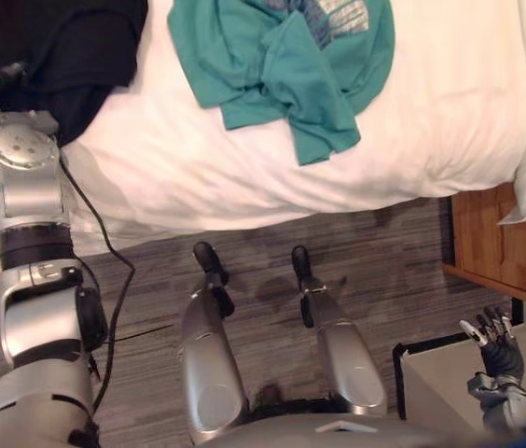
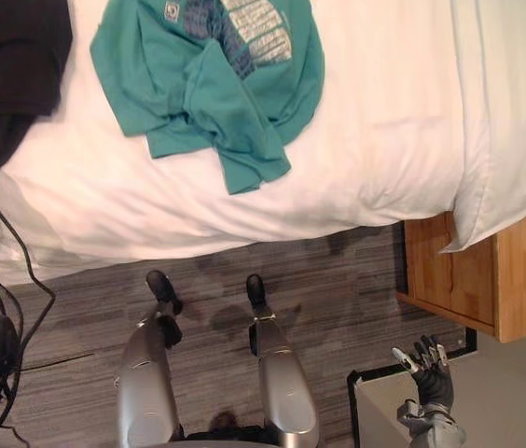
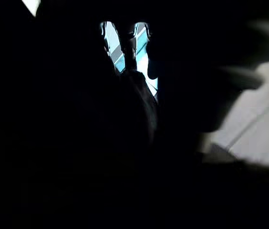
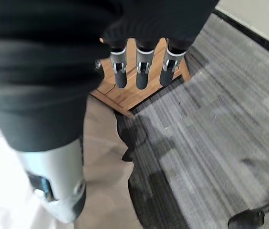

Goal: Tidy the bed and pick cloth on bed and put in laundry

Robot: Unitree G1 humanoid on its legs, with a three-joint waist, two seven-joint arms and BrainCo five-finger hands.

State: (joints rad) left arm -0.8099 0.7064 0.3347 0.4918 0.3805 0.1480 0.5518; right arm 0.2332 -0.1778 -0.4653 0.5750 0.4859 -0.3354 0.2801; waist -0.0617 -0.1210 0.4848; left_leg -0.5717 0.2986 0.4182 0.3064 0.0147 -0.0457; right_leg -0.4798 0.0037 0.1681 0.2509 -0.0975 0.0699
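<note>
Left eye view, left hand (image 3: 129,47) over black cloth (image 1: 67,47), grip unclear, right hand (image 1: 498,350), fingers (image 4: 141,76) straight.

text: none legible | teal shirt (image 2: 188,93): printed chest graphic, lettering too small to read

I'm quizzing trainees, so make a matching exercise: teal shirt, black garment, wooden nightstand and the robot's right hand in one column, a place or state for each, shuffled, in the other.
1 teal shirt
2 black garment
3 wooden nightstand
4 right hand

A open, holding nothing
B on the bed, far left
C crumpled mid-bed
D beside the bed, on the right

Pairs: 1-C, 2-B, 3-D, 4-A
</note>
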